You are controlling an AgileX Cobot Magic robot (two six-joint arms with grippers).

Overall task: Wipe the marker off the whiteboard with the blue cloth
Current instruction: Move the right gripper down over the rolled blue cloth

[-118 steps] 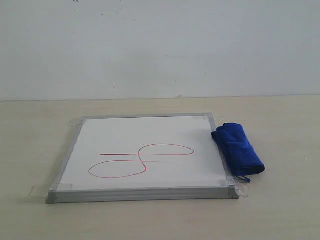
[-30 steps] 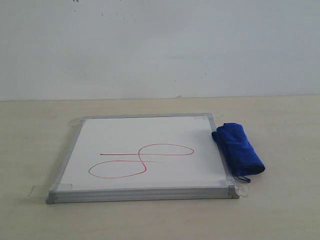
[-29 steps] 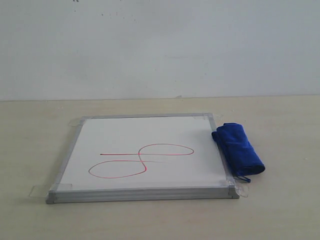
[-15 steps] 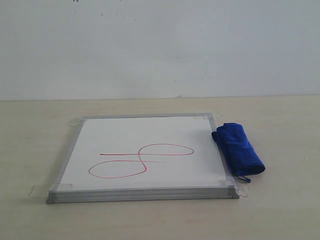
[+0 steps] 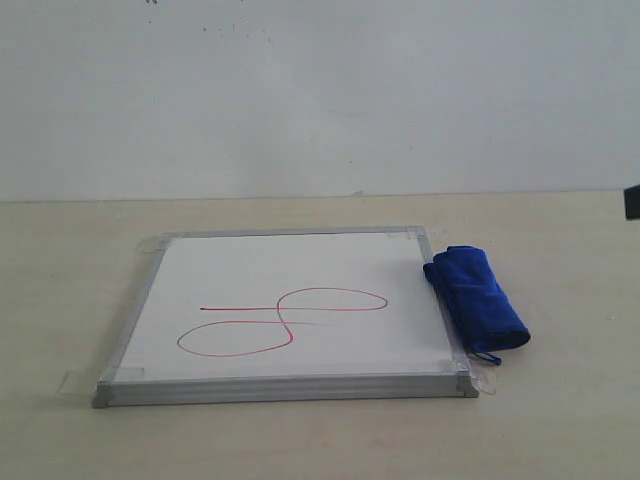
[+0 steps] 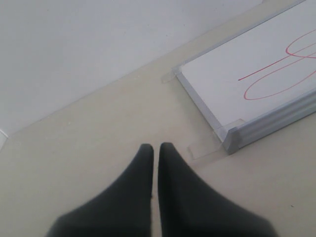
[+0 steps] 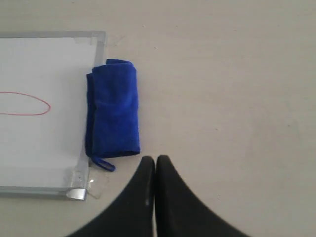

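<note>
Blue beside white: found the blue cloth point(image 5: 477, 312) rolled on the bench point(image 5: 560, 420), touching the whiteboard point(image 5: 290, 262) at its right frame; saw the marker point(image 5: 240, 309) unwiped; found left gripper point(image 6: 155, 148) and right gripper point(image 7: 155, 159) jaws closed, empty.

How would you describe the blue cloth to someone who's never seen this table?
Find the silver-framed whiteboard lying flat on the beige table. Against its right edge in the exterior view lies the blue cloth: a fluffy royal-blue roll, the only solid patch of colour beside the board's thin red marker line.
</note>
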